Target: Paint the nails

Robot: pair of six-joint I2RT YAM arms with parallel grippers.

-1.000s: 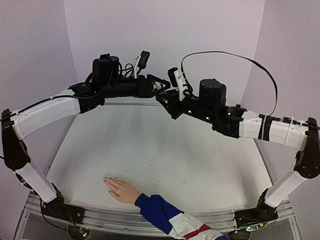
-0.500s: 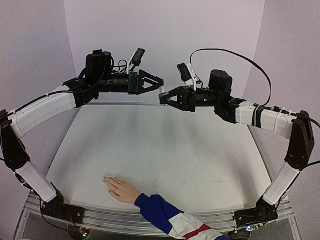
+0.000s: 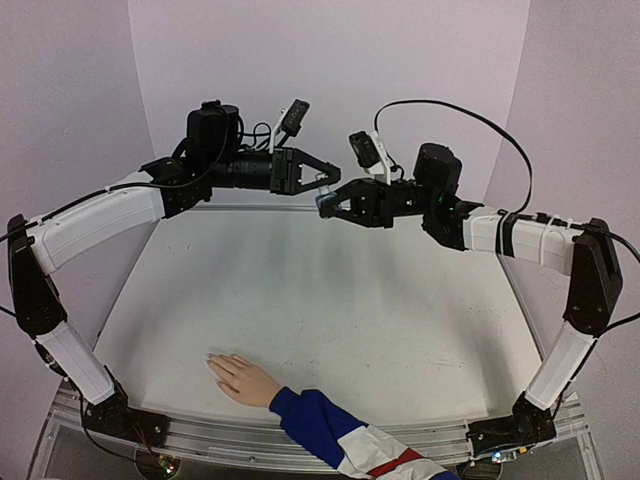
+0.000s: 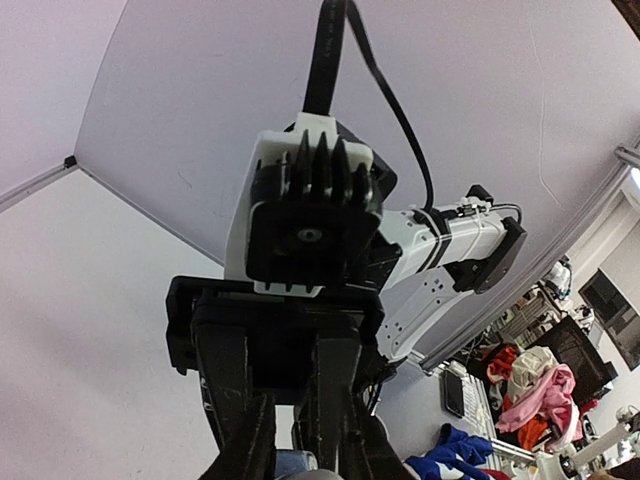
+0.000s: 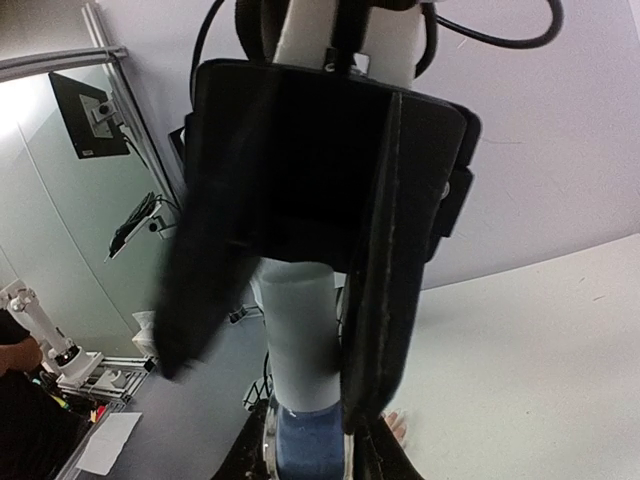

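The pale hand [image 3: 245, 378] lies flat at the table's near edge in its blue, white and red sleeve [image 3: 335, 432]. Its nails [image 3: 212, 358] are tiny and point left. High over the far side, my right gripper [image 3: 326, 207] is shut on a small blue bottle [image 5: 305, 445]. The bottle's white cap [image 5: 298, 330] points at my left gripper [image 3: 327, 181]. That gripper's fingers [image 5: 375, 290] sit on either side of the cap, closed in on it, and one finger is blurred. The left wrist view shows the bottle [image 4: 295, 463] between my own fingers.
Pale walls [image 3: 330, 60] close the table [image 3: 320, 300] at the back and sides. A black cable [image 3: 480, 115] loops above the right arm. Both arms hang well above the tabletop, far from the hand.
The two grippers drew apart with the left one opening wide. They have since come together again, and the left fingers have narrowed around the cap. The hand has not moved.
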